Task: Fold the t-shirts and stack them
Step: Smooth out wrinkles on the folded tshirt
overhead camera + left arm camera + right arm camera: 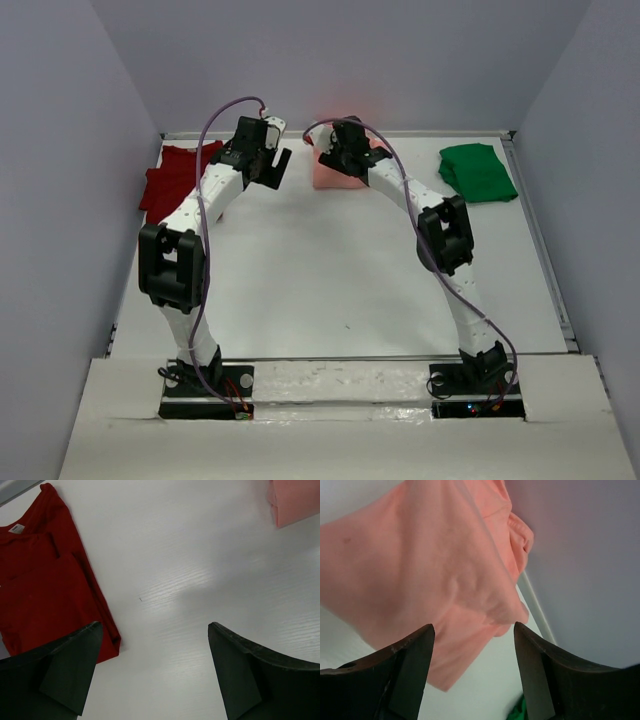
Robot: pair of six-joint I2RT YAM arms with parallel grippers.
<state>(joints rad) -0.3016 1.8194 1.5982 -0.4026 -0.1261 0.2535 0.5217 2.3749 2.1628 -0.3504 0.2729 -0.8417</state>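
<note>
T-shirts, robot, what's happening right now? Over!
Left gripper open, over table beside red shirt. Right gripper open, over pink shirt. Green shirt apart, far right. Nothing blocking. Over.

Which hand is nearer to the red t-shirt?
Left. The left hand is just beside the red t-shirt, over bare table; the right hand is farther away, above the pink t-shirt.

Lab test cell, white table (330, 280), plain walls (60, 150)
</note>
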